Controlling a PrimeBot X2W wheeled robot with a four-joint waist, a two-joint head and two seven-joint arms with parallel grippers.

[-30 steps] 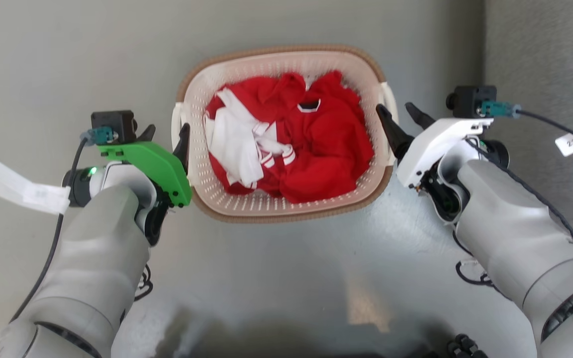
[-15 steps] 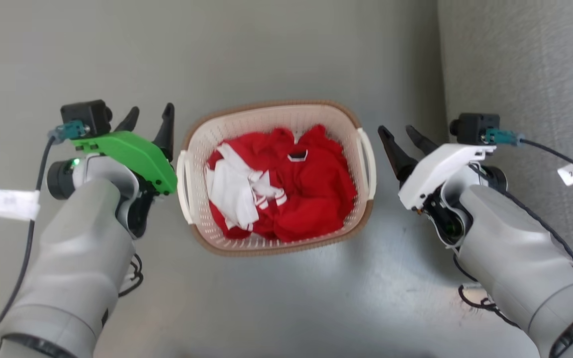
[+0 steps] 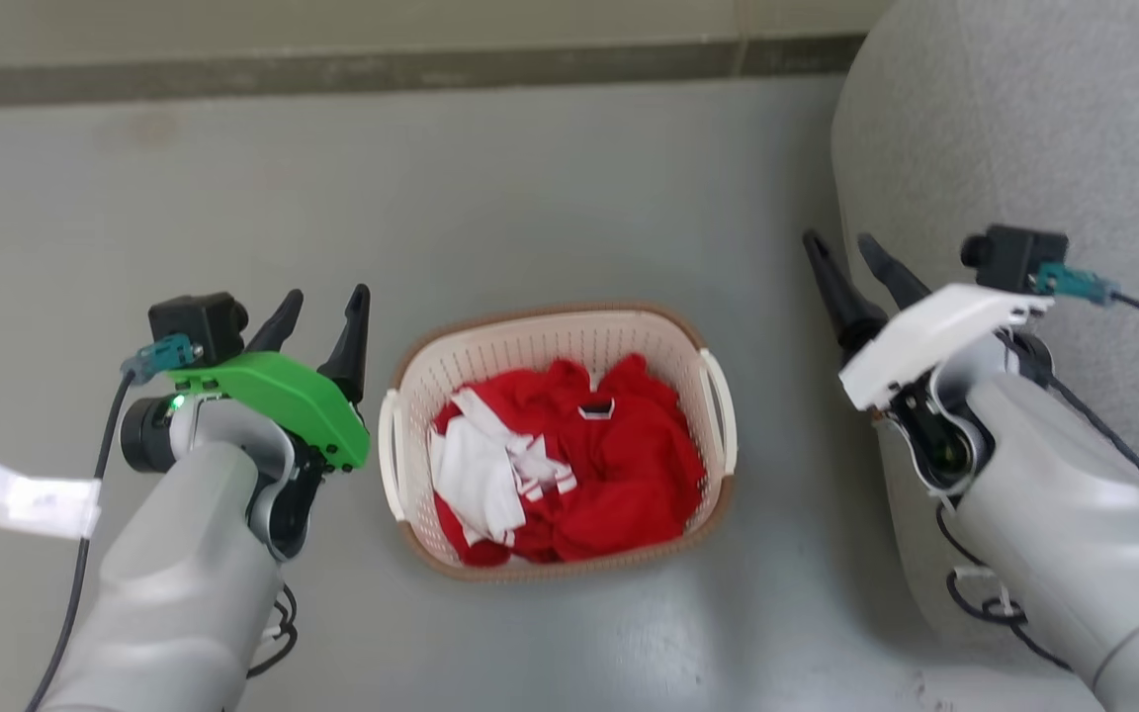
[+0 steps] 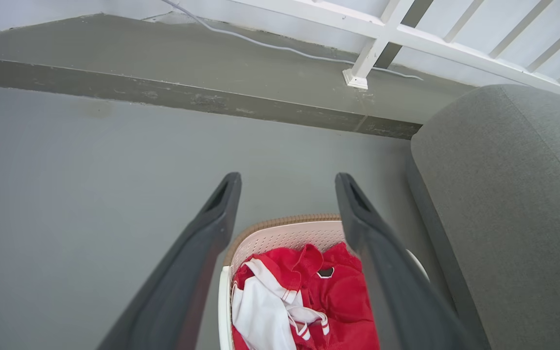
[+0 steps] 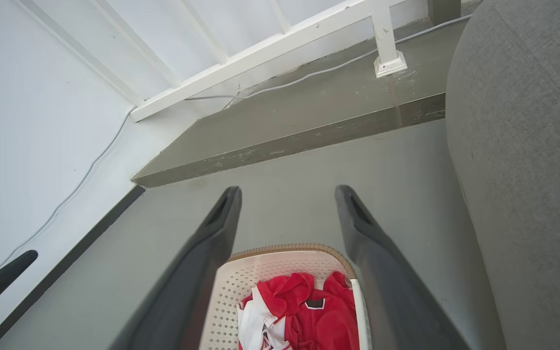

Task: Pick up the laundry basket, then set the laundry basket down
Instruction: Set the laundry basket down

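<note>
Laundry basket standing on grey floor, my left gripper open near its left side, my right gripper open, farther off, beside grey sofa edge, free floor ahead.

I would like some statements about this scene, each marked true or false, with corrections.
The cream-white perforated plastic laundry basket stands on the grey floor. True.
The left gripper is shut on the basket. False: its fingers are open, apart from it.
Red and white clothes lie in the basket. True.
The grey upholstered seat is on the robot's left. False: on its right.
The right gripper holds the clothes. False: open, empty.
</note>
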